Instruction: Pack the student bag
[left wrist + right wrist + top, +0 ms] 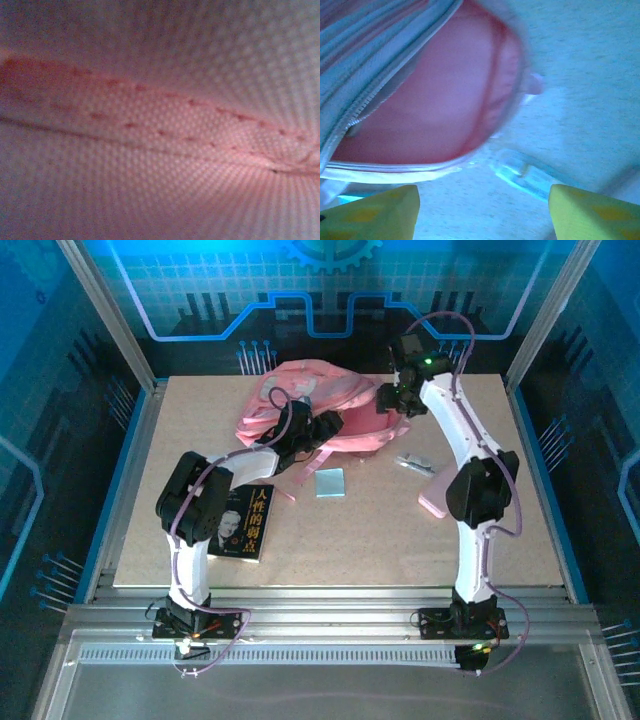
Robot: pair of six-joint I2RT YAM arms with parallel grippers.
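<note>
Top external view puts the large soft pink fabric backpack (300,390) at the far middle of the pale tabletop (180,440). The left end effector (322,430) is sunk into its near side, the wrist camera against pink mesh, so I cannot tell whether its fingers are apart. The right end effector (482,212) hangs just beside the backpack's right edge, yellow fingers spread, gripping nothing. With nothing pinning the backpack, I'd fear the buried fingers snagging mesh and dragging it, while the dark-covered book (243,524) lies unpacked near the left edge.

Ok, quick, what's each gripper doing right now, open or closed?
Left gripper: up against the student bag; open or closed cannot be told.
Right gripper: open, fingers wide apart, holding nothing.
</note>
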